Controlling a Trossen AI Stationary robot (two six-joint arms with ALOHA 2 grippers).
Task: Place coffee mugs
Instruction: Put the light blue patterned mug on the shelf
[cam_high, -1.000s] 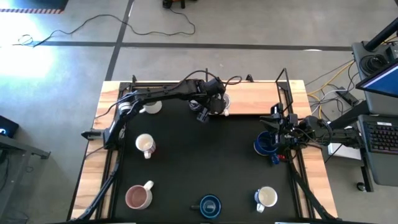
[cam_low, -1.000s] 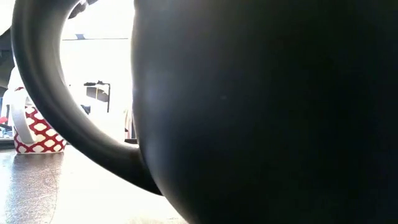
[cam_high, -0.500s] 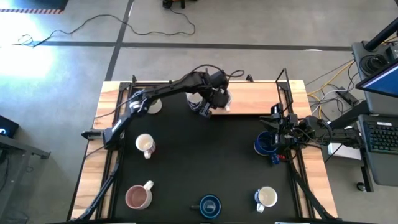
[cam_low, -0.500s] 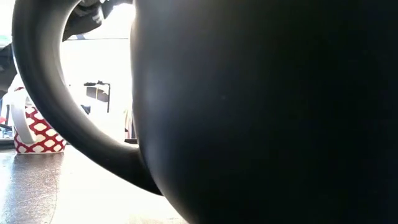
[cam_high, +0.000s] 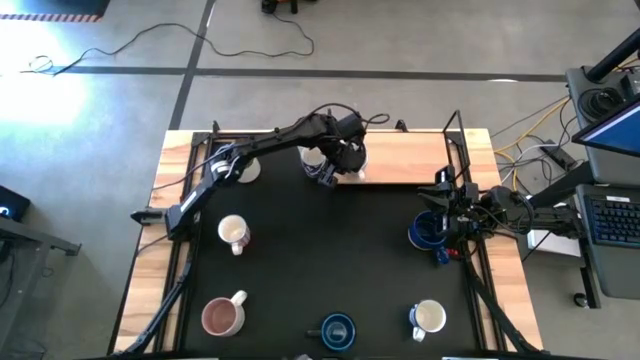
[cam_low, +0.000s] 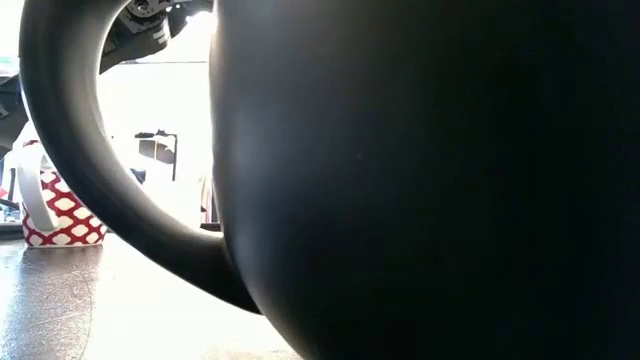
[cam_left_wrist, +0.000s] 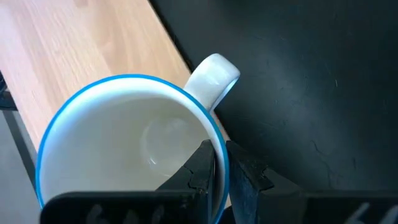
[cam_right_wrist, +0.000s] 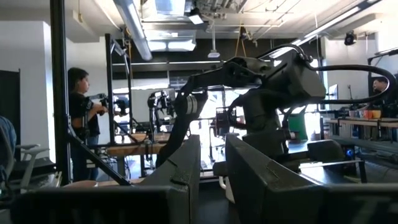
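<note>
Black matting covers my table (cam_high: 300, 270), a pale wood strip along its far edge. Nearest the low camera, a dark mug (cam_low: 420, 180) fills the view. My left gripper (cam_left_wrist: 221, 171) is clamped on the rim of a white, blue-rimmed mug (cam_left_wrist: 124, 149); over the last second I have carried it slightly back toward my left arm's base (placement looks close). My right gripper (cam_high: 440, 218) waits, part-open and holding nothing, just beside a blue mug (cam_high: 424, 232). Other mugs sit well apart; nothing blocks the set-down.
</note>
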